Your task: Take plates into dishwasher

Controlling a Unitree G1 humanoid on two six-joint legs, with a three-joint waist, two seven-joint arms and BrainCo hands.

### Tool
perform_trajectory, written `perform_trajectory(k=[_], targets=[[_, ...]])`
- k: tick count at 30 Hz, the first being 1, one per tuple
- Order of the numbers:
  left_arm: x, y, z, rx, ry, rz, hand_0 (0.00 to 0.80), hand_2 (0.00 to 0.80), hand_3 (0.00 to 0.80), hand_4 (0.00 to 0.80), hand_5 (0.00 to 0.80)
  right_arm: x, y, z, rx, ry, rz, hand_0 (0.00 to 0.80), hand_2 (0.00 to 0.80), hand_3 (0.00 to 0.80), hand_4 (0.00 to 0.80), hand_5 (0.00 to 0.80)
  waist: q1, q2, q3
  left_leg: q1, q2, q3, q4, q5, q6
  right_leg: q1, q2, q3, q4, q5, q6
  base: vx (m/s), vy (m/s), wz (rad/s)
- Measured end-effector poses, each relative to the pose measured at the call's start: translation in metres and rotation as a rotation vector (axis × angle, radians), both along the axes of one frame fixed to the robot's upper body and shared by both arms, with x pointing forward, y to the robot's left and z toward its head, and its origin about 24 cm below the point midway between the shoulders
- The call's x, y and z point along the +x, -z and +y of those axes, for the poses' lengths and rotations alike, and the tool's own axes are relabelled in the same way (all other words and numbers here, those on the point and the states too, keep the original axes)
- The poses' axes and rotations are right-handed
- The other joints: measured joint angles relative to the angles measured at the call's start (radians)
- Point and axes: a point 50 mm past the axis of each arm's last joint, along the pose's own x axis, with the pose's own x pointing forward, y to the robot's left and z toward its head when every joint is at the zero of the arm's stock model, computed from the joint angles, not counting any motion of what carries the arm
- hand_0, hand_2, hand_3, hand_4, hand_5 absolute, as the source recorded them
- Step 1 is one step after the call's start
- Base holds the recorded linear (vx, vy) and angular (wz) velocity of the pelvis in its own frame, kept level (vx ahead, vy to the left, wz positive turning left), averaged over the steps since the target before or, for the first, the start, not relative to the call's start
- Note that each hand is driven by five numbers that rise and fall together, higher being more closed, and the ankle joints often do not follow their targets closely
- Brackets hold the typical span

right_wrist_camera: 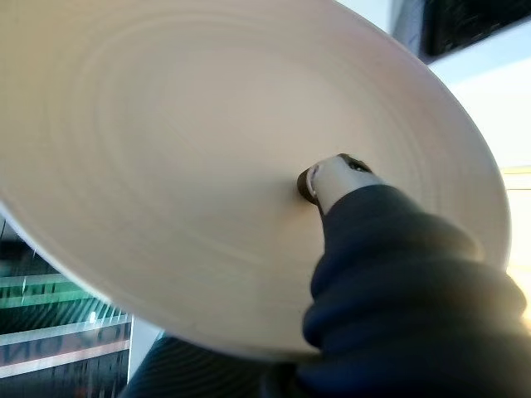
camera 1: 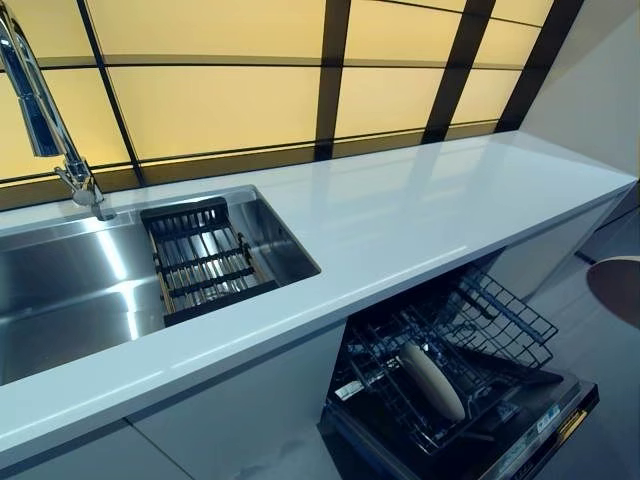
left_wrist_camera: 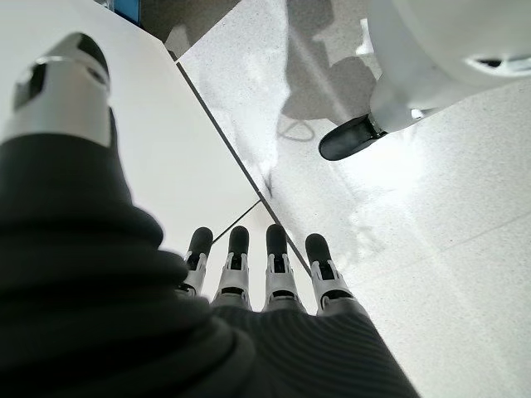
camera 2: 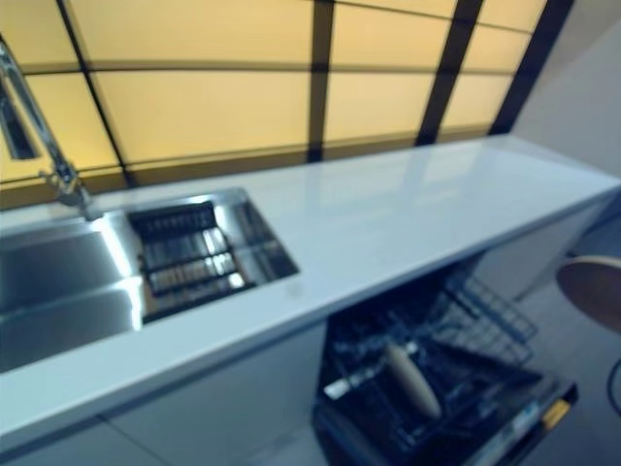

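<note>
A large beige plate (right_wrist_camera: 166, 149) fills the right wrist view, and my right hand (right_wrist_camera: 332, 178) grips it with the thumb pressed on its face; the fingers are hidden behind it. In the eye views that plate's rim (camera 1: 618, 290) shows at the far right, beside the counter's end. The dishwasher's lower rack (camera 1: 505, 320) is pulled out under the counter. One beige plate (camera 1: 432, 382) stands on edge in it. My left hand (left_wrist_camera: 274, 282) shows only in its wrist view, fingers straight, empty, hanging over the floor by a white cabinet front.
A long white countertop (camera 1: 420, 210) runs across the view. A steel sink (camera 1: 60, 290) at the left holds a black drying rack (camera 1: 205, 262), with a faucet (camera 1: 40, 110) behind it. The open dishwasher door (camera 1: 545, 430) juts out low at the right.
</note>
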Motion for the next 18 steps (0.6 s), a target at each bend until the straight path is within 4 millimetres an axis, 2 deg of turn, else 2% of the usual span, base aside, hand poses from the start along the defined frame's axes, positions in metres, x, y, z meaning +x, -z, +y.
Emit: perform_trajectory(k=[5, 10, 15, 18], targets=[[0.002, 0.001, -0.007, -0.019, 0.003, -0.01, 0.0, 0.0, 0.0, 0.0, 0.0, 0.007, 0.028, 0.017, 0.126, -0.042, -0.026, 0.8, 0.8, 0.8, 0.8, 0.8, 0.002, 0.028, 0.024, -0.002, 0.0, 0.001, 0.002, 0.0, 0.0, -0.002, 0.0, 0.001, 0.0, 0.001, -0.001, -0.028, -0.013, -0.01], [0.005, 0.001, -0.011, -0.03, 0.008, -0.023, 0.0, 0.0, 0.0, 0.0, 0.0, 0.009, 0.042, 0.022, 0.202, -0.023, -0.038, 0.8, 0.8, 0.8, 0.8, 0.8, 0.008, 0.049, 0.04, -0.002, -0.001, -0.001, 0.003, 0.0, -0.002, -0.002, 0.0, 0.0, 0.0, 0.001, -0.002, -0.004, -0.017, 0.0], [0.004, 0.001, -0.012, -0.033, 0.009, -0.027, 0.0, 0.0, 0.0, 0.0, 0.0, 0.01, 0.043, 0.022, 0.217, -0.004, -0.043, 0.8, 0.8, 0.8, 0.8, 0.8, 0.029, 0.067, 0.054, -0.004, -0.002, -0.007, 0.004, 0.001, -0.003, -0.003, -0.002, -0.001, -0.001, 0.001, -0.001, -0.044, -0.05, 0.01], [0.005, 0.0, -0.013, -0.039, 0.013, -0.034, 0.0, 0.0, 0.0, 0.0, 0.0, 0.019, 0.033, 0.024, 0.229, -0.001, -0.086, 0.8, 0.8, 0.8, 0.8, 0.8, 0.03, 0.085, 0.076, -0.024, -0.005, -0.011, 0.005, 0.005, 0.001, -0.018, -0.005, -0.003, -0.001, 0.004, 0.001, -0.111, -0.053, 0.03]])
